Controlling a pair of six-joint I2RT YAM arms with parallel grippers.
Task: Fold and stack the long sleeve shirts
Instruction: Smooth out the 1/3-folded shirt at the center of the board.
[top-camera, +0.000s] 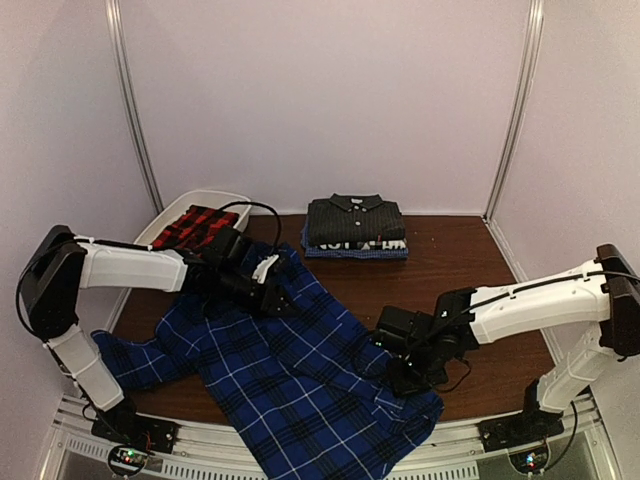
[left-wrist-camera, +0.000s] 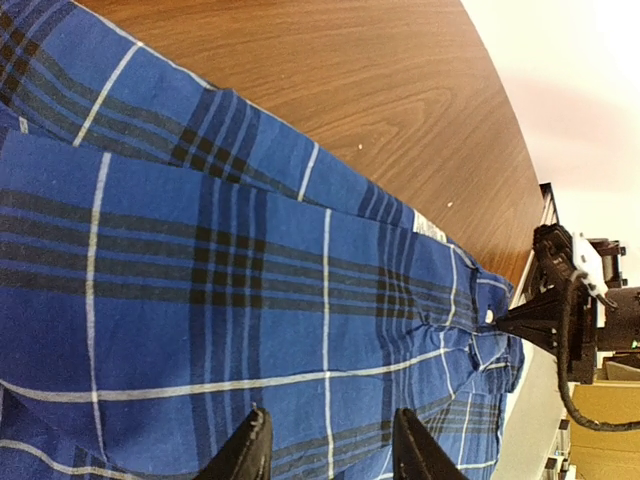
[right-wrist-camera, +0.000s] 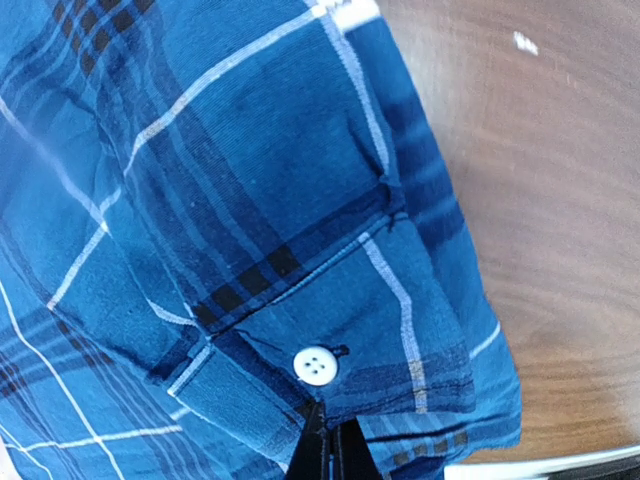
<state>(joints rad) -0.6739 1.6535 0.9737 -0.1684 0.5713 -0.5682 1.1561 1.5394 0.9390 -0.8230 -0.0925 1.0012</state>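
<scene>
A white plastic tub sits at the far left back corner of the counter, tipped against the wall. Inside it lies the red-and-black plaid shirt, bunched rather than folded, and I can see nothing else in there. Just to the right of the tub, the left hand is down over the upper part of the blue-and-black plaid shirt. From its own camera the fingers stand partly apart with flat cloth showing between them, and I cannot tell if they pinch any of it. That big shirt is spread open across the middle of the counter. One sleeve trails out to the left and the lower part reaches past the near edge. Behind it, at the back centre, the dark charcoal striped shirt lies neatly folded with its collar up, resting on a folded blue garment. This stack nearly touches the spread shirt. Further right, the right hand is low at the shirt's right-hand edge. Its wrist view shows the fingertips pressed together on a sleeve's cuff, nipping the cloth just below a white button. Bare brown wood lies beyond.
</scene>
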